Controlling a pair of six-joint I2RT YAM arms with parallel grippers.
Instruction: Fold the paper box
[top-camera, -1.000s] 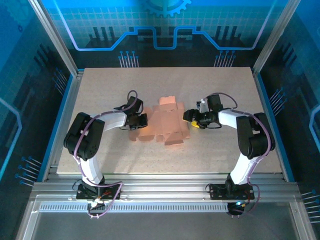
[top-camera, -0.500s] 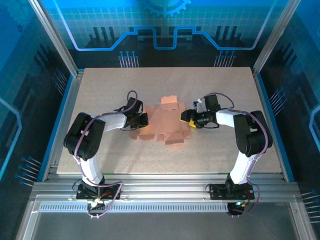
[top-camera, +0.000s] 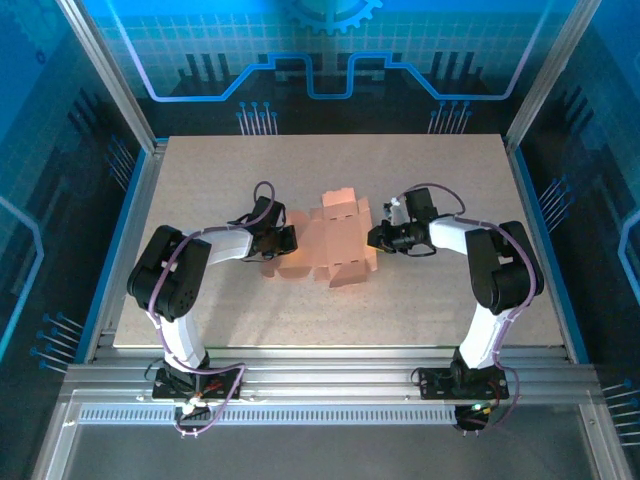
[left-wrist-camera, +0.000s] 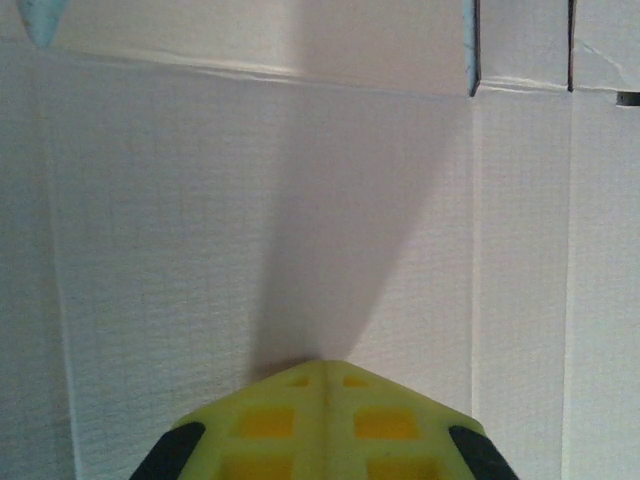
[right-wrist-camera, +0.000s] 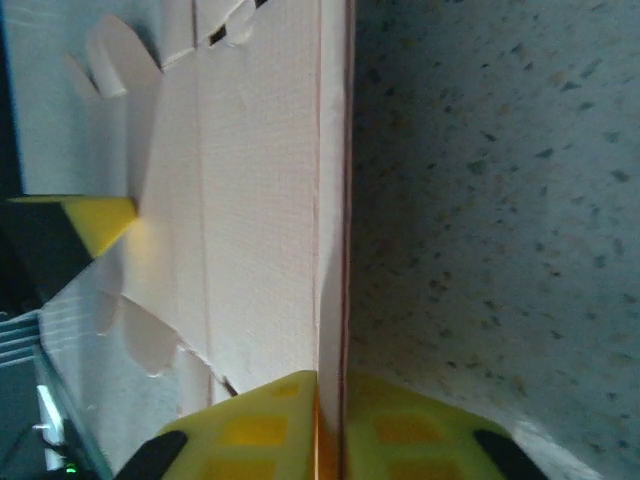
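Speckled table (top-camera: 450, 295), centre frame: we judge the paper box (top-camera: 335, 245) light and floppy, best edge-held; right gripper (right-wrist-camera: 330, 385) pinches its edge, left gripper (left-wrist-camera: 322, 380) presses closed.

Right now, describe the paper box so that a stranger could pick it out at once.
Find the speckled beige table. At its middle, between the left pincer and the right pincer, lies the paper box. Its salmon-orange cardboard and cut flaps set it apart from the pincers flanking it.
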